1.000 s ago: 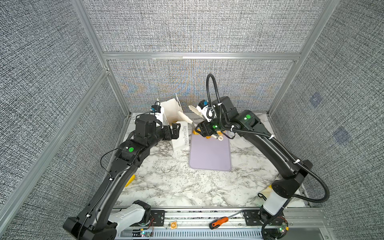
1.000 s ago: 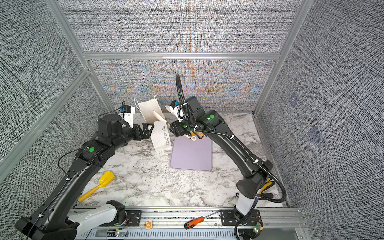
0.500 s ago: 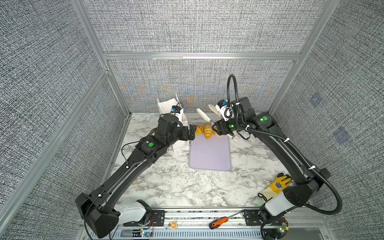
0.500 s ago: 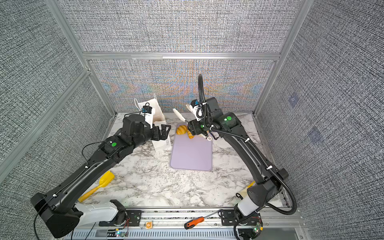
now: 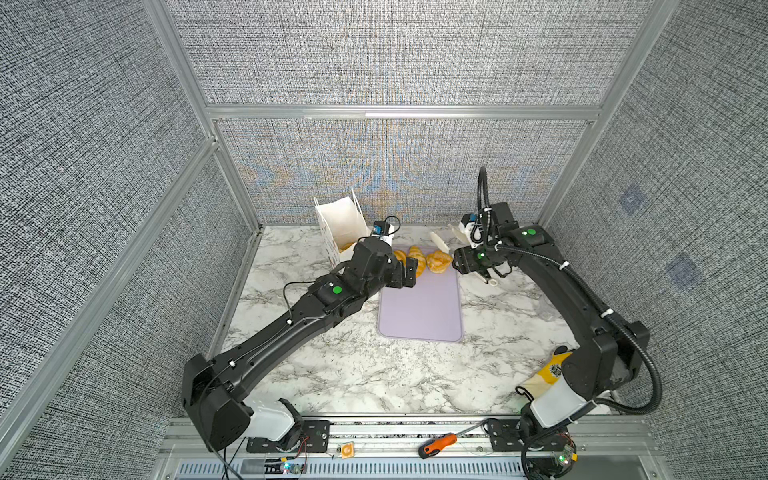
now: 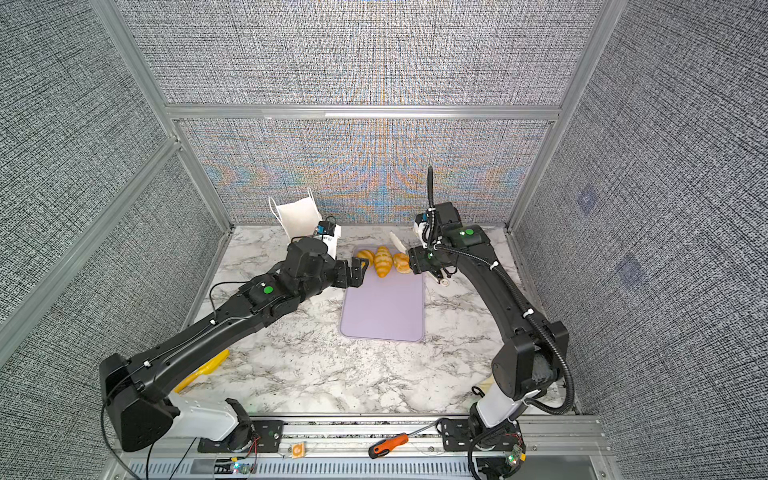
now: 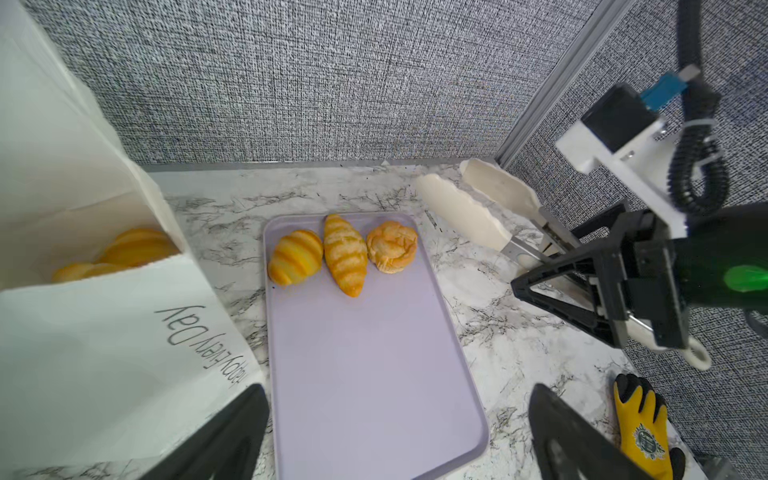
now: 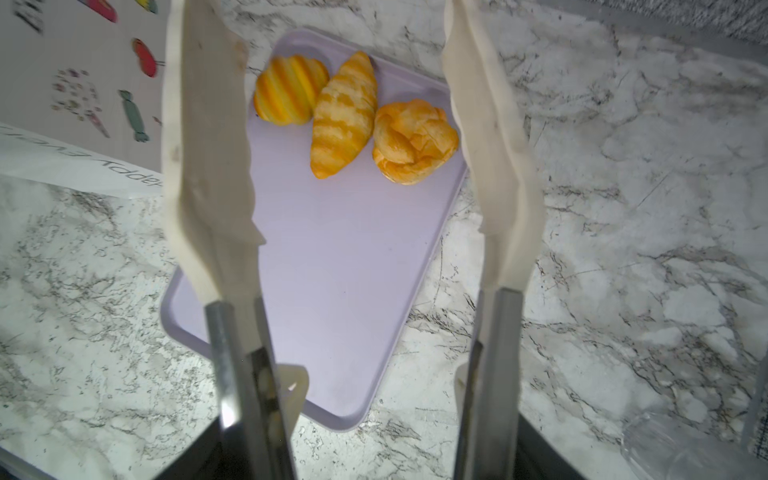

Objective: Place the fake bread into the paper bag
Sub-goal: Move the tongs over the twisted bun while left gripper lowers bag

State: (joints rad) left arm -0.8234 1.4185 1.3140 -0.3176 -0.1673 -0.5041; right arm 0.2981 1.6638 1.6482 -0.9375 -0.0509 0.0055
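Your right gripper (image 5: 471,262) is clamped on a pair of metal tongs (image 8: 208,166) with white scalloped blades. The blades stand apart with nothing between them. Your left gripper (image 5: 405,272) hangs spread wide and empty over the left edge of the flat lilac rectangular tray (image 7: 374,353), just beside the tall white paper bag (image 7: 104,332) lettered "Happy Every Day".

Three pieces of glossy golden-yellow fake bread (image 7: 345,253) lie in a row across the tray's far end. A rounded striped roll (image 7: 296,257) is nearest the bag, a long croissant (image 8: 343,120) is in the middle, and a twisted knot (image 7: 392,252) is nearest the tongs. They are touching or nearly so. At least two more pieces show inside the bag's open mouth.

The step in hand looks like the next pick, and the twisted knot seems the natural choice.
- Bring the tongs down with one blade on the knot's outer side.
- Slip the other blade into the seam against the long croissant, so you don't shove the row toward the bag.
- Close gently. The glossy surface will probably slip under a hard pinch at the edge, so bite across the middle.
- Lift straight up before you swing over.

Your free left gripper could steady the bag's rim, since thin paper is likely to fold if a blade catches it.
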